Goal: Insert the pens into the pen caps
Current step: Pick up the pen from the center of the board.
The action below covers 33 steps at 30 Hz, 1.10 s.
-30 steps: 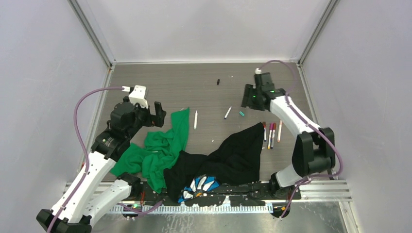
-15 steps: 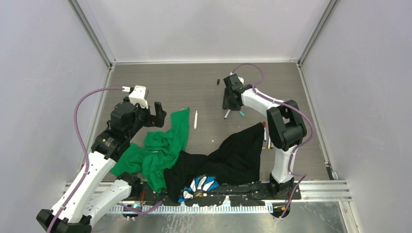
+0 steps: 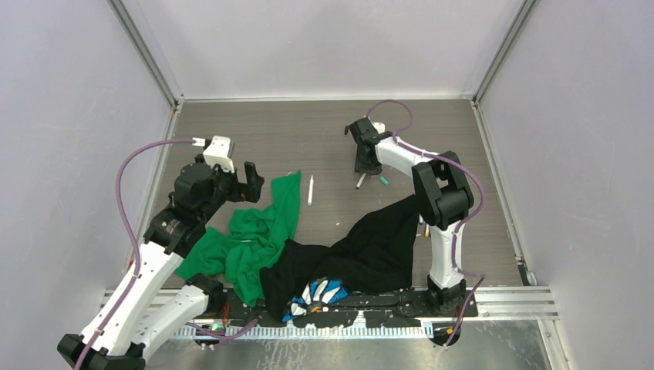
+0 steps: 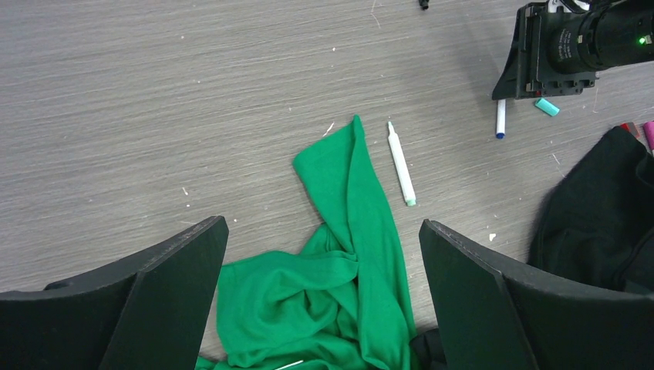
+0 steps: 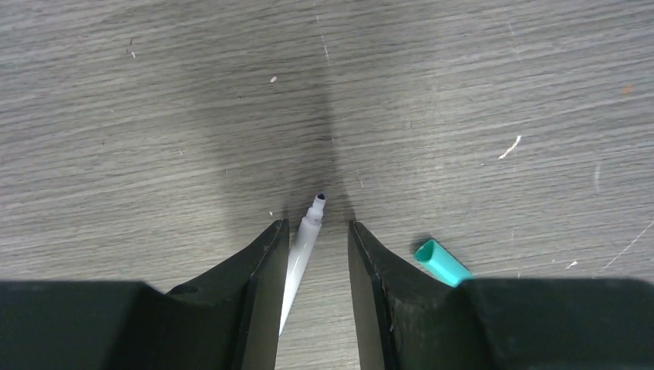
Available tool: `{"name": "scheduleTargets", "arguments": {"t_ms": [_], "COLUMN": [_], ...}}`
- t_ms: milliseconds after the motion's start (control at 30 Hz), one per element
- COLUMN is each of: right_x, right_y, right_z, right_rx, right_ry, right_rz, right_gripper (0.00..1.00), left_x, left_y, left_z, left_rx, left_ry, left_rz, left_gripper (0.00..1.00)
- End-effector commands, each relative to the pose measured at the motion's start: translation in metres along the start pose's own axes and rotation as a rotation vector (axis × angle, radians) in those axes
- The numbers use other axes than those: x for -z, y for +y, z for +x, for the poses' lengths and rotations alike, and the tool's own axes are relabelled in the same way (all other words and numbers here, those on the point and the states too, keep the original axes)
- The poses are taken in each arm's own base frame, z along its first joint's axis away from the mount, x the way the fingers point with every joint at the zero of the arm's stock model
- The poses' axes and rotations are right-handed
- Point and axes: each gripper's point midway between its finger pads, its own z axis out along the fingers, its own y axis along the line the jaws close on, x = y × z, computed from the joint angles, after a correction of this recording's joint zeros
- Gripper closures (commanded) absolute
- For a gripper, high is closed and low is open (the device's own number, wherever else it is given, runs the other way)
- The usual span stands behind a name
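Grey wood-look counter [image 3: 254, 131] w/ two big rags on the near half: black cloth [image 3: 378, 247] center-right, green cloth [image 3: 262, 231] to its left, the two touching. A blue & white striped bit [image 3: 320, 293] pokes out from the black one at the near edge. Left gripper [image 4: 322, 227] hangs over the left side, above the green cloth's far end, jaws spread wide w/ nothing in them. Right gripper [image 5: 316, 227] is down at the counter, far-center, jaws partway apart and straddling the dark-tip pen [image 5: 302, 250]. That pen sits against one finger w/ a gap on the other side, so not clamped afaict. Green-tip pen [image 4: 401, 163] lies just right of the green cloth's far strip, apart from it. More pen ends [image 4: 646, 131] peek out by the black cloth on the right, mostly hidden. Teal cap [image 5: 441, 262] lies just right of the right gripper, apart from the pen. Tiny black cap [image 3: 346, 130] sits further back by itself.
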Motion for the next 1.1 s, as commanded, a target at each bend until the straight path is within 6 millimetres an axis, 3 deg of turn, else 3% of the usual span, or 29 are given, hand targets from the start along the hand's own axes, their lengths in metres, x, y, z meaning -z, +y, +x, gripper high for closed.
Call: {"name": "scheduleTargets", "arguments": {"t_ms": [0, 300, 533, 633, 767, 900, 1067], "right_x": [0.007, 0.003, 0.03, 0.064, 0.12, 0.181, 0.248], "right_y": [0.001, 0.012, 0.018, 0.029, 0.065, 0.098, 0.124], "right_z": [-0.014, 0.0, 0.0, -0.016, -0.031, -0.032, -0.037], "right_rx": [-0.033, -0.039, -0.065, -0.099, -0.179, -0.271, -0.323], "right_ry": [-0.051, -0.001, -0.031, -0.094, -0.165, -0.201, -0.267], "right_rz": [0.016, -0.053, -0.145, -0.257, -0.549, -0.85, -1.065], "right_gripper": [0.61, 0.76, 0.99, 0.99, 0.99, 0.99, 0.99], "left_x": [0.007, 0.009, 0.0, -0.007, -0.01, -0.008, -0.011], "left_y": [-0.004, -0.017, -0.057, -0.074, -0.097, -0.122, -0.147], "left_z": [-0.021, -0.024, -0.025, -0.018, -0.017, -0.015, -0.013], "left_rx": [0.008, 0.069, 0.277, 0.395, 0.482, 0.486, 0.515], "left_ry": [-0.063, -0.065, -0.049, -0.037, -0.028, -0.011, 0.013], "left_rz": [0.023, 0.082, 0.264, 0.349, 0.446, 0.518, 0.59], "left_gripper": [0.02, 0.02, 0.02, 0.02, 0.01, 0.01, 0.02]}}
